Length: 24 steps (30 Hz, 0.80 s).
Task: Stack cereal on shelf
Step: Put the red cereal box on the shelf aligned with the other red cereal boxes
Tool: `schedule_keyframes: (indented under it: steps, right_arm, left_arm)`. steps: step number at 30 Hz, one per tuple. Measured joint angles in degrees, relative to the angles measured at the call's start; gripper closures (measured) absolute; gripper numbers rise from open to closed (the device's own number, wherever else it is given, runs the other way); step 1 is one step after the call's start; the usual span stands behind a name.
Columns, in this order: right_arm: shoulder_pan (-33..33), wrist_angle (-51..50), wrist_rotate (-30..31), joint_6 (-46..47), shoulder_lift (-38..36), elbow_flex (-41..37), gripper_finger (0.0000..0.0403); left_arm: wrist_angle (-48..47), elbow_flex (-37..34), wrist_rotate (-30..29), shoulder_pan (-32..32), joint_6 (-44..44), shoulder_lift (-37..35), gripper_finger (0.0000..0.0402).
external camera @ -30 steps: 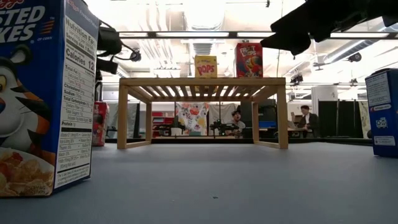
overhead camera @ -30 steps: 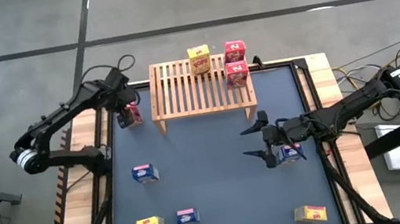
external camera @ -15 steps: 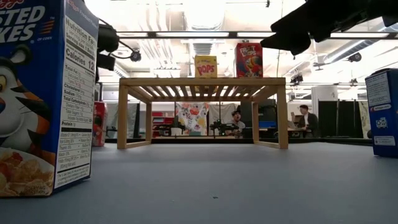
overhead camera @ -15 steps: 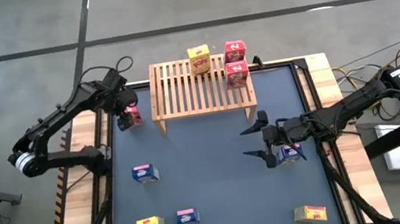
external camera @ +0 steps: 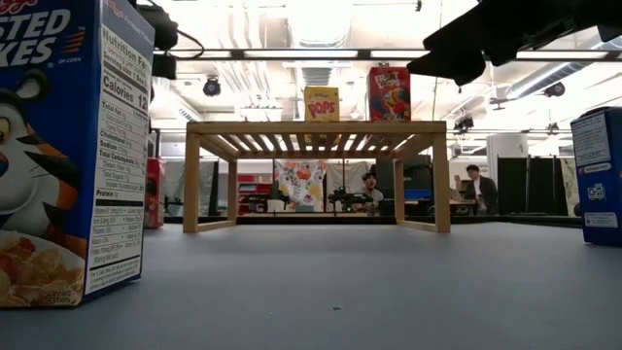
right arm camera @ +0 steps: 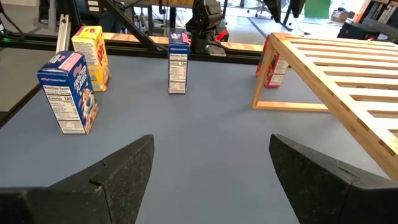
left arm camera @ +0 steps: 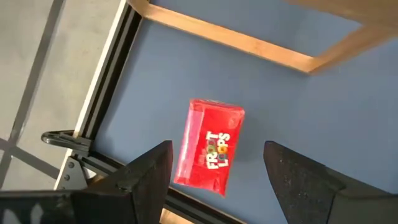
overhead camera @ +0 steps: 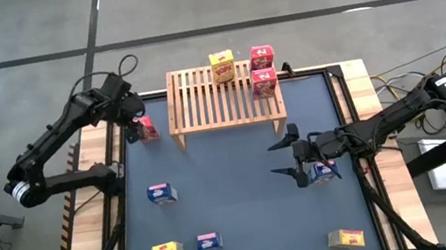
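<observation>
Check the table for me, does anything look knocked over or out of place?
One red box lies flat on the mat beside the shelf, under the open left gripper. The other boxes stand upright.

- High view: straight down over the whole dark blue table (overhead camera: pixel 232 186).
- Low view: table level, facing the light wooden slatted rack (external camera: pixel 316 126).
- Left wrist: close above a red cardboard box (left arm camera: pixel 210 146).
- Right wrist: low across the table; shares rack and boxes.

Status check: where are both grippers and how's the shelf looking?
Left gripper open, above red cereal box beside shelf. Right gripper open, mid-table, holding nothing. Three boxes on shelf. Nothing blocking.
</observation>
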Motion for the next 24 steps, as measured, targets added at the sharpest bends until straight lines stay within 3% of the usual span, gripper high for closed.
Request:
schedule_keyframes:
  steps: [8, 13, 24]
  right_arm:
    - [0.0, 0.0, 0.0, 0.2, 0.0, 0.0, 0.0096]
    - [0.0, 0.0, 0.0, 0.6, 0.0, 0.0, 0.0096]
    - [0.0, 0.0, 0.0, 0.5, 0.0, 0.0, 0.0096]
  left_arm:
    - [1.5, -0.6, -0.6, 0.2, 2.3, 6.0, 0.0166]
    - [2.5, -0.7, -4.9, 0.6, 4.1, 9.5, 0.0166]
    - [2.4, -0.7, -3.1, 1.1, 4.4, 13.6, 0.0166]
